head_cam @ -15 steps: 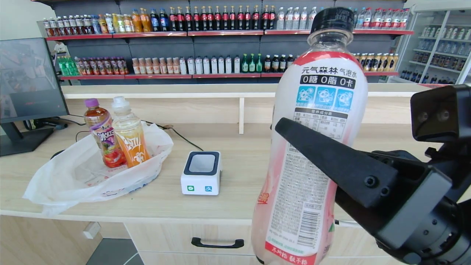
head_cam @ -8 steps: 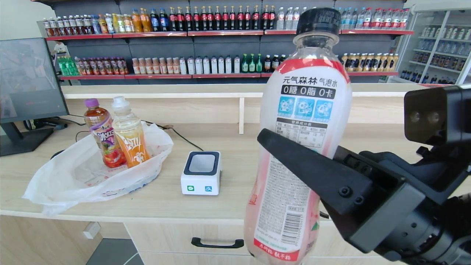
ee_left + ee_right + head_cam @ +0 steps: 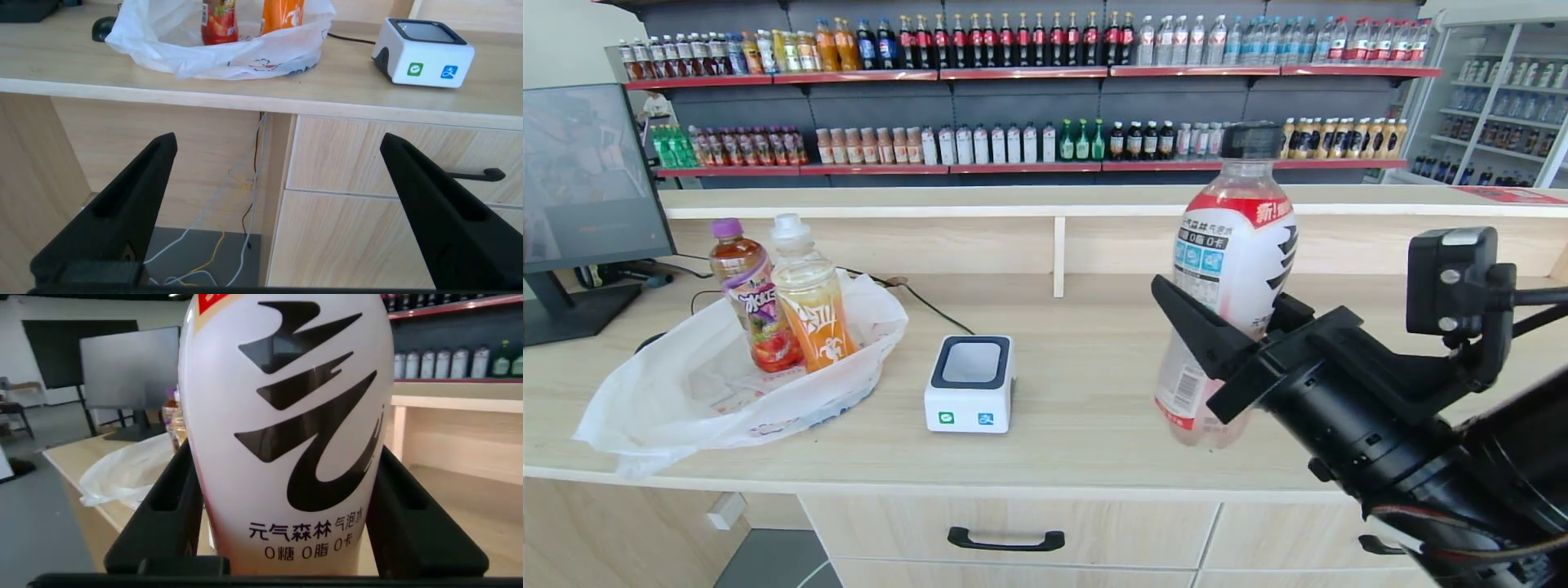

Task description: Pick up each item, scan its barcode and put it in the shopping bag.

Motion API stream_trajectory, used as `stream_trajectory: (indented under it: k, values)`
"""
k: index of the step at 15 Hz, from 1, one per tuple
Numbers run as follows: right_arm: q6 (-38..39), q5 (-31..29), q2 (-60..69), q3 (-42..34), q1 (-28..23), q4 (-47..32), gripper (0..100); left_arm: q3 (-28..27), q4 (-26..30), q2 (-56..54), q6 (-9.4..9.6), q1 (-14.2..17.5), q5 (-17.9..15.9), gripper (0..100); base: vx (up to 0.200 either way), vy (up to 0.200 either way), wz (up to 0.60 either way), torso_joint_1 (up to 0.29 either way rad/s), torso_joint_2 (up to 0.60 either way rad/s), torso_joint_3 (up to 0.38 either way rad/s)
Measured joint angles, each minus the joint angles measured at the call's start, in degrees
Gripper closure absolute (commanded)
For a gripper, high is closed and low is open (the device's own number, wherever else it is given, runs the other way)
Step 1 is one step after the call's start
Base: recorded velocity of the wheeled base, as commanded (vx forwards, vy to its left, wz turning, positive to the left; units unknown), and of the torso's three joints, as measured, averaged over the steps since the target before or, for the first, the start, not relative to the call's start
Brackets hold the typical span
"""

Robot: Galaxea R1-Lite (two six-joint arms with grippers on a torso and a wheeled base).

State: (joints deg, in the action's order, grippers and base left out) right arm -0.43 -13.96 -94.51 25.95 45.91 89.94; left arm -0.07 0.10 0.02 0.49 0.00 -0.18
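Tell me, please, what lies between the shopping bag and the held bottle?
The white scanner stands between the shopping bag and the bottle in the right gripper, seen in the head view.

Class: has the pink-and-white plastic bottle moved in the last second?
Yes. The bottle sank and receded; its cap dropped from the top shelf row to the lower row.

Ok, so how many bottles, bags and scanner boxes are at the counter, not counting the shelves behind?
Bottles: 3 (purple-capped bottle and orange bottle standing in the shopping bag, pink bottle held in the right tool)
Bags: 1 (the shopping bag)
Scanner boxes: 1 (the scanner on the counter)
Total: 5
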Motion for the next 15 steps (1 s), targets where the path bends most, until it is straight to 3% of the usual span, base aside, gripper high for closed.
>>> stream_trajectory:
  k: [2,5,15]
  values:
    - [-4.66,-1.67,0.57,-1.97,-4.02,-0.04,100,0.0,0.0,0.0,0.02,0.0,0.0,0,0.0,0.0,0.0,0.0,0.0,0.0]
    - [-4.44,-1.15,2.79,-6.17,-7.19,-0.09,100,0.0,0.01,0.0,0.05,0.0,0.0,0,0.0,0.0,0.0,0.0,0.0,0.0]
    - [-2.68,-1.15,8.08,-6.91,-9.58,0.0,100,0.0,0.04,0.0,0.0,0.0,0.0,0,0.0,0.0,0.0,0.0,0.0,0.0]
